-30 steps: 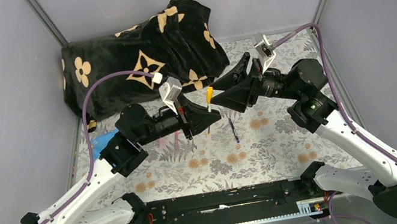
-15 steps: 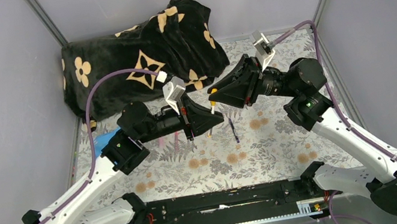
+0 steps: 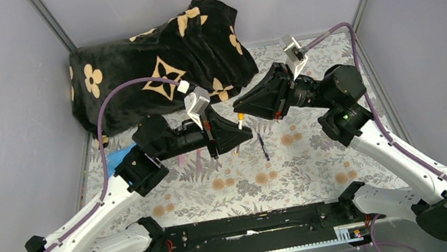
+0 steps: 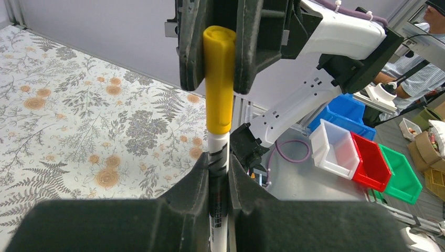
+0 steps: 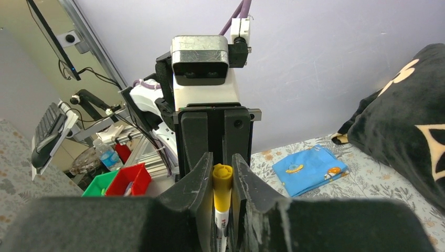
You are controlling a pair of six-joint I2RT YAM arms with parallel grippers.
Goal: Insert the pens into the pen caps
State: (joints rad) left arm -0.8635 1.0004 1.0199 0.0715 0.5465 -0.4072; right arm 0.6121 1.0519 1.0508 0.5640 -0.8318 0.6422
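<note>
A white pen [image 4: 218, 173] wearing a yellow pen cap [image 4: 219, 79] stands upright between the two arms above the table's middle [image 3: 241, 122]. My left gripper [image 4: 219, 176] is shut on the pen's barrel below the cap. My right gripper [image 5: 222, 168] faces it from the other side, and its fingers [image 4: 190, 47] press both sides of the yellow cap [image 5: 222, 181]. A dark blue pen [image 3: 263, 147] lies on the floral cloth under the grippers. Other pens and caps are hidden by the arms or too small to tell.
A black blanket with tan flowers [image 3: 162, 61] is heaped at the back left. A blue folded cloth [image 5: 309, 168] lies on the cloth at the left edge [image 3: 118, 159]. White, red and green bins [image 4: 367, 157] stand beyond the table.
My right gripper's jaws have closed onto the yellow cap. The left gripper has kept its hold on the pen, shifting only slightly.
</note>
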